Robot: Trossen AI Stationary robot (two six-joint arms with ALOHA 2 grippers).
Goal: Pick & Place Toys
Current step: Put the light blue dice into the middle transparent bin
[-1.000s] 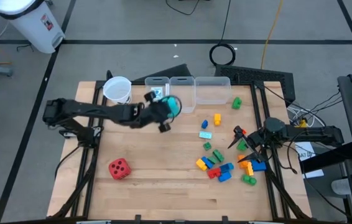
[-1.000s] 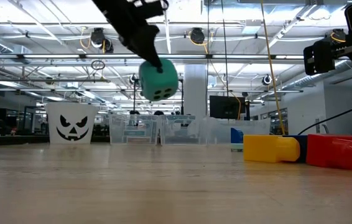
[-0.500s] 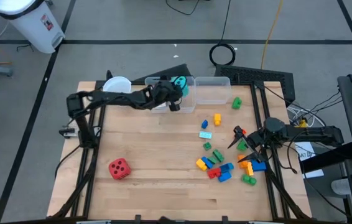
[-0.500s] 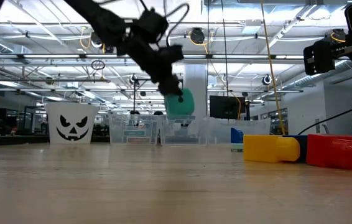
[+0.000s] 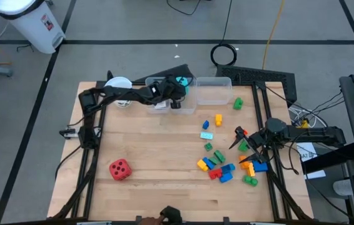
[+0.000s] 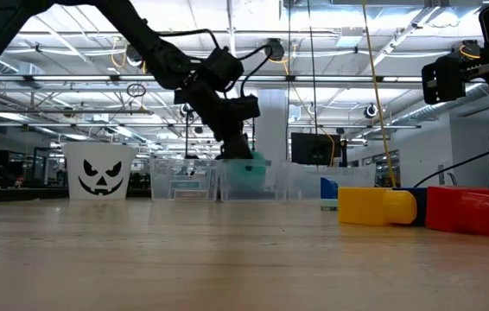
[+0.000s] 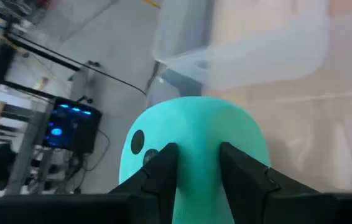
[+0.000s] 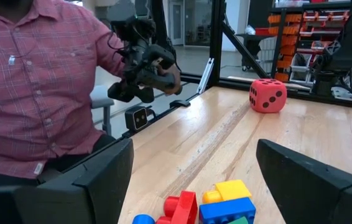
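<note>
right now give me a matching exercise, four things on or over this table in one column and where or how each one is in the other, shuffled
Things
1. teal die
2. red die
3. right gripper
4. white paper cup

Places or states
A. lying alone on the bare wood near the table's front left
B. open, beside the pile of bricks
C. pinched in the left gripper at the middle clear bin
D. standing at the back, left of the bins

Pairs: 1-C, 2-A, 3-B, 4-D

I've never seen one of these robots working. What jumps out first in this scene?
The left gripper at the table's far edge, shut on a soft teal die and lowering it into the middle clear bin. Next, the red die alone at the near left, and the colourful bricks scattered by the waiting right gripper, its fingers open.
</note>
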